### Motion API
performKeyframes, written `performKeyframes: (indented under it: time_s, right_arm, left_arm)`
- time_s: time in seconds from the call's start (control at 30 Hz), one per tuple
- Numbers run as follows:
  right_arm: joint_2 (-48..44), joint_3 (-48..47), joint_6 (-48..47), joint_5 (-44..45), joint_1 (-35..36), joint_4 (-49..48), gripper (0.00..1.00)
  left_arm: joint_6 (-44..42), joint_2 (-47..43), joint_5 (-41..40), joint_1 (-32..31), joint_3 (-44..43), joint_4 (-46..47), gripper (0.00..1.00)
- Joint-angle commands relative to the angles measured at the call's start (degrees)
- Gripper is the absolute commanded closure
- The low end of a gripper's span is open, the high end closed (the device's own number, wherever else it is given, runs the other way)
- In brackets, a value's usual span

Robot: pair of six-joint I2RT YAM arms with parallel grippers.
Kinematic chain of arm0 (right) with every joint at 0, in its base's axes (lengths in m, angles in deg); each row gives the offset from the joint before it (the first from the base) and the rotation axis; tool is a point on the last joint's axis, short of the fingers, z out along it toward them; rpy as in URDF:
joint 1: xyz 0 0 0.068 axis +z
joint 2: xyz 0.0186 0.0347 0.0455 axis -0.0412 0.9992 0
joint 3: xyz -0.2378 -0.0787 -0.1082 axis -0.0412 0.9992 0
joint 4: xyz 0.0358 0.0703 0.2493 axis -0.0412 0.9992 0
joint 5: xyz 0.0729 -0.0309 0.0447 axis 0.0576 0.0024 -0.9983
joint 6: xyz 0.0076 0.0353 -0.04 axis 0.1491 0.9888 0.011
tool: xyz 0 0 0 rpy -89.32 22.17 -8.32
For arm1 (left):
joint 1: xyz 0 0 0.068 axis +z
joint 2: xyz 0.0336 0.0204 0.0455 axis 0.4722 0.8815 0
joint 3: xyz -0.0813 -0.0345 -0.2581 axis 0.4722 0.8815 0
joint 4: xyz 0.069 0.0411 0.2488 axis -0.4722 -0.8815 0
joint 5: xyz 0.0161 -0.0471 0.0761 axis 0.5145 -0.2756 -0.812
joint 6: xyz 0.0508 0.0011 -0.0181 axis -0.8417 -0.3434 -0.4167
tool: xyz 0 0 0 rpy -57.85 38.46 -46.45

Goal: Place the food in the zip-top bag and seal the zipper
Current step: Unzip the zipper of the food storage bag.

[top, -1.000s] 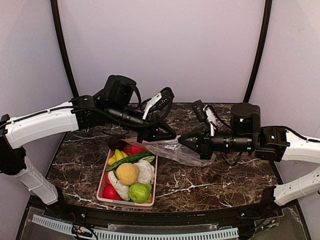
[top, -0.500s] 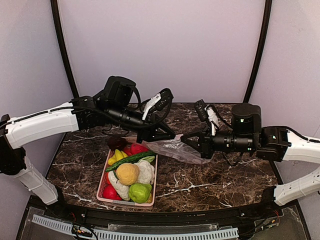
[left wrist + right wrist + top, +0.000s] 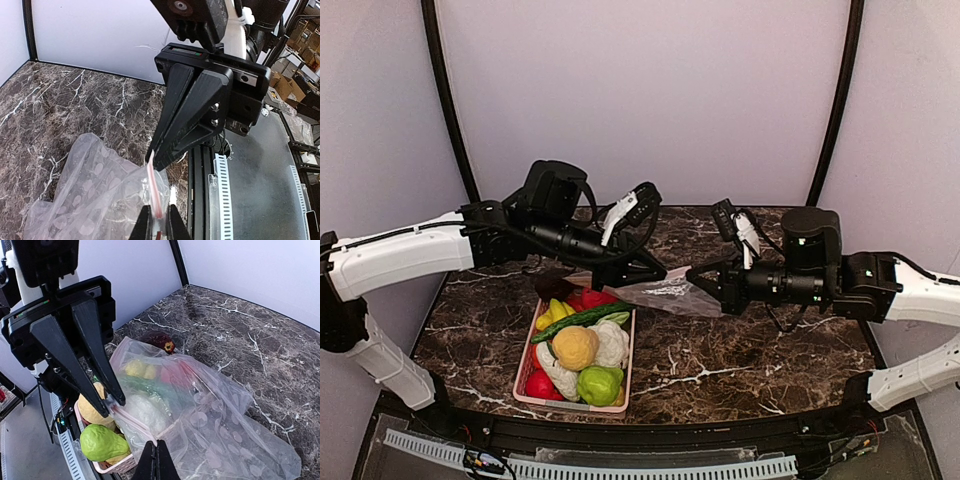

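Left hand, right hand tight on zipper, discernible only in wrist views

Your surface is dark brown marble with white veins. Toward its left, by the near edge, stands the pink basket, heaped with food. Just behind the basket's far end, a dark eggplant lies on the stone. You cannot tell whether the bag's sagging end touches the surface.
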Motion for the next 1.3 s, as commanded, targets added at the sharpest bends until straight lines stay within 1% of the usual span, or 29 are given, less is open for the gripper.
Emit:
performKeyframes:
  time_s: [0.0,0.27,1.27]
  right_arm:
    - [-1.2,-1.3,2.0,7.2,-2.7,1.6,1.00]
    - [0.0,-0.9,3.7,6.3,-5.2,2.8,1.00]
    - [-2.6,0.5,4.5,4.8,-11.3,5.1,1.00]
  left_arm:
    - [0.4,-3.5,-0.3,0.6,2.5,-4.2,0.99]
    - [0.3,-4.7,-1.5,0.7,4.2,-4.2,0.99]
    - [0.4,-7.1,-2.6,2.0,8.7,-4.5,0.99]
